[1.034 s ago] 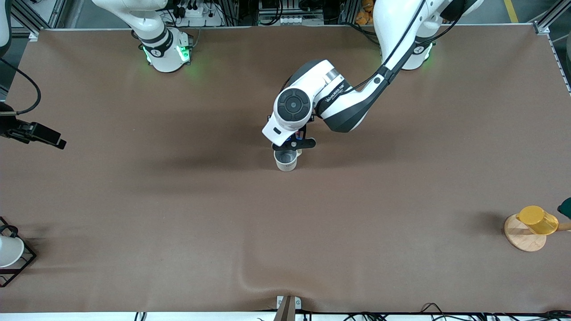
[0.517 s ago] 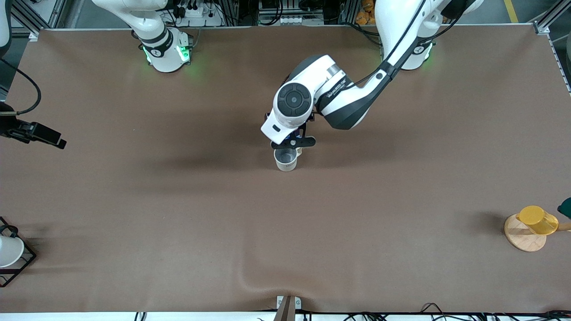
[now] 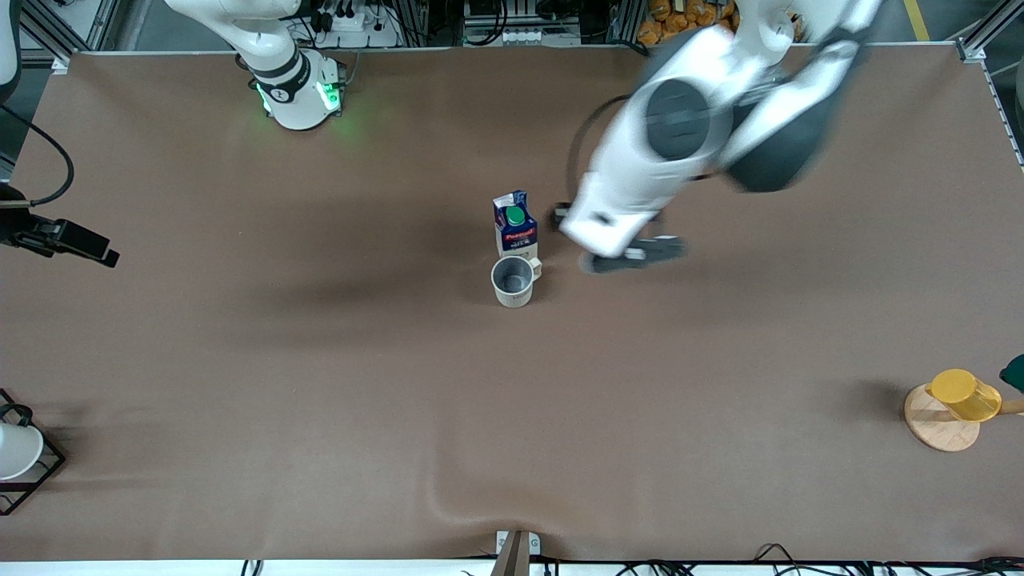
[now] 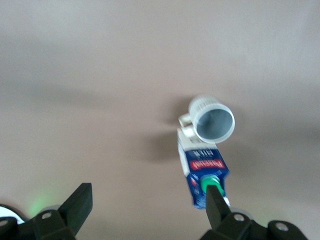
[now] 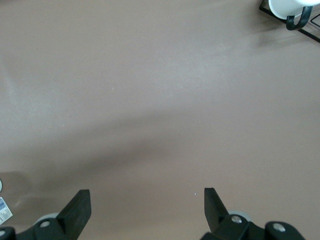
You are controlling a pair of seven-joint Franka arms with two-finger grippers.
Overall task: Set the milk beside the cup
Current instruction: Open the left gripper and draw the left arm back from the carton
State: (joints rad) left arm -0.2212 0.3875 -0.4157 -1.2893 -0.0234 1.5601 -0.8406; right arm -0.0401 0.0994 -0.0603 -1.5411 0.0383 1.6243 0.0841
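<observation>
The milk (image 3: pixel 515 222), a small dark-blue carton with a green cap, stands upright on the brown table (image 3: pixel 320 360), free of any grip. It sits just beside the cup (image 3: pixel 513 281), a beige mug with a grey inside, and is the farther of the two from the front camera. Whether carton and mug touch is hard to tell; in the left wrist view the carton's base seems to meet the mug's handle.

The left gripper (image 3: pixel 620 242) hangs in the air toward the left arm's end of the table from the milk, smeared by motion blur in the front view. Its fingers (image 4: pixel 77 202) are spread wide and hold nothing.

The right gripper (image 5: pixel 145 205) appears at the left edge of the front view and in its own wrist view, over bare table, fingers wide apart and empty; that arm waits.

A white cup in a black wire frame (image 3: pixel 20 456) is cut off at the table's edge, well apart from the milk. A yellow cup (image 3: pixel 964 394) rests tilted on a round wooden board (image 3: pixel 940 428).
</observation>
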